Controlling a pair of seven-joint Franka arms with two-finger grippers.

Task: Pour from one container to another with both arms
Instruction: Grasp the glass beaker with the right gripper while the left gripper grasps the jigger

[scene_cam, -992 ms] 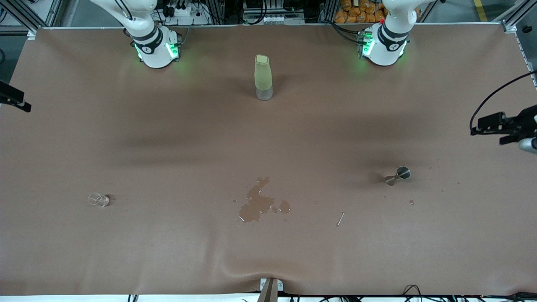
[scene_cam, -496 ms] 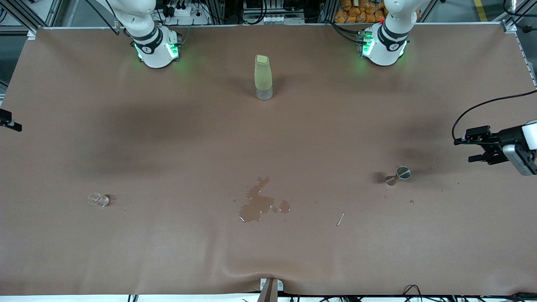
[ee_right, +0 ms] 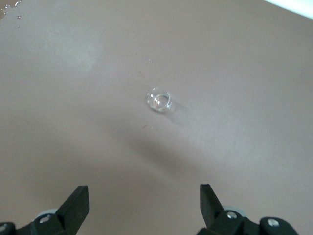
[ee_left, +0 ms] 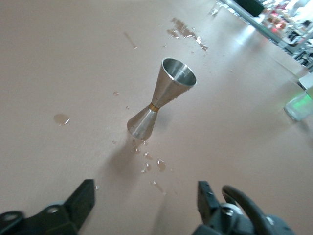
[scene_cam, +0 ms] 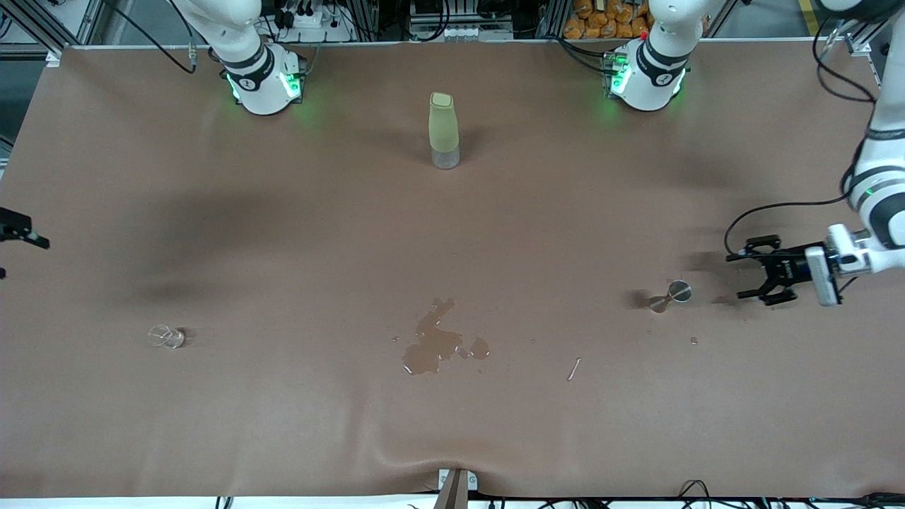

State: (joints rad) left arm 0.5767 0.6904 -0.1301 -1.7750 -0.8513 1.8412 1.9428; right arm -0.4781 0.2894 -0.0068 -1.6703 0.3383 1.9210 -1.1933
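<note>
Two containers stand on the brown table (scene_cam: 283,233): a steel jigger (scene_cam: 669,295) toward the left arm's end, and a small clear glass (scene_cam: 165,336) toward the right arm's end. The jigger stands upright with water droplets (ee_left: 151,164) on the table around its base. The small clear glass is also upright, slightly nearer to the front camera than the jigger.

Left gripper (scene_cam: 755,278): low over the table just beside the jigger, toward the left arm's end, jaws wide and empty, fingers (ee_left: 80,200) pointed at the jigger.

Right gripper (ee_right: 144,205): at the table edge at the right arm's end, over the table, well apart from the small clear glass, jaws wide and empty.

Between the two containers lies a puddle (scene_cam: 435,346), with a thin streak of liquid near it. A tall green bottle (scene_cam: 443,129) stands upright between the arm bases.
</note>
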